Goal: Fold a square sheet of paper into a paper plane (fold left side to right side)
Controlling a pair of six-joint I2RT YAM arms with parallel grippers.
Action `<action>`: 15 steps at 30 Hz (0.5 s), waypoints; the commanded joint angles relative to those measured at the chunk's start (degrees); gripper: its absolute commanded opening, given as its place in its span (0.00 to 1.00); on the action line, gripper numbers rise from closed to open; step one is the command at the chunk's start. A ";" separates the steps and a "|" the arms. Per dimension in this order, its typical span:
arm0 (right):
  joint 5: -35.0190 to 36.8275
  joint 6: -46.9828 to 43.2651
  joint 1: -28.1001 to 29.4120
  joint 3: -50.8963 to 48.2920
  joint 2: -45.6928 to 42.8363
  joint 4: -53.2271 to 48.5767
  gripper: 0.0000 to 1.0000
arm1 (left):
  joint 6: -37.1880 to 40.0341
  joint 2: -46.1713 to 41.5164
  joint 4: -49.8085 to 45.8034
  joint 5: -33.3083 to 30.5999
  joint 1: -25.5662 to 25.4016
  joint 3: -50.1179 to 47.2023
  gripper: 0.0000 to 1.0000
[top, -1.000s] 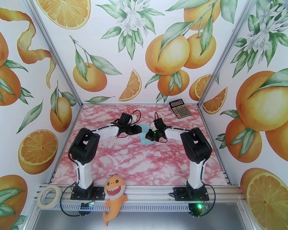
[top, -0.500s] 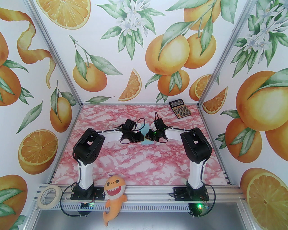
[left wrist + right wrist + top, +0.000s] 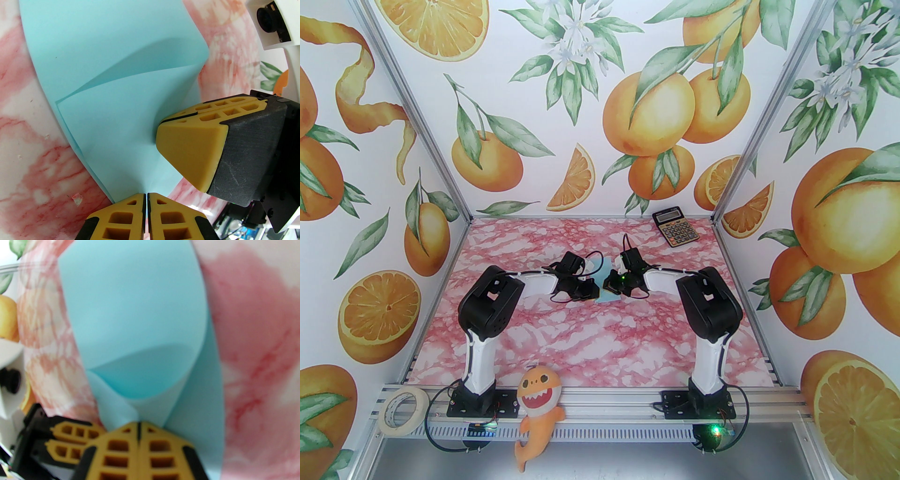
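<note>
Paper first: the square sheet of paper [image 3: 607, 296] lies mid-counter between the two arms, with its left side lifted and curled over toward the right. In the left wrist view the upper layer of the sheet [image 3: 105, 58] arches above the lower one with a shadow beneath it, so no flat crease exists yet.

The left pincer [image 3: 146, 204] has its fingers closed on the sheet's near edge. The right pincer [image 3: 161, 133] is fully closed too, with its tip against the paper. Its own view shows the sheet [image 3: 131, 310] bunching at the tip of the right pincer [image 3: 138, 425], but I cannot tell whether it nips the paper or merely presses it down.

My reading is that the first fold is under way and unfinished. The edges need matching and the bend needs pressing flat. The nose and wing folds of the plane are all left to do, and no dart shape is visible.

As for writing, the paper is blank. The calculator [image 3: 676, 227] at the far right of the counter [image 3: 581, 337] has a label strip and keys too small to read.
</note>
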 commanded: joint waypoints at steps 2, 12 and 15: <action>1.57 0.69 -0.41 -1.85 -1.33 -1.61 0.03 | 1.77 1.58 -1.42 -0.66 -0.58 0.94 0.11; -0.48 3.91 1.74 -1.14 -2.78 1.11 0.03 | 2.55 1.93 -1.88 -0.73 -0.59 0.77 0.09; -0.15 4.56 1.94 -1.08 -1.03 1.10 0.01 | 2.49 2.07 -2.05 -0.78 -0.61 0.88 0.08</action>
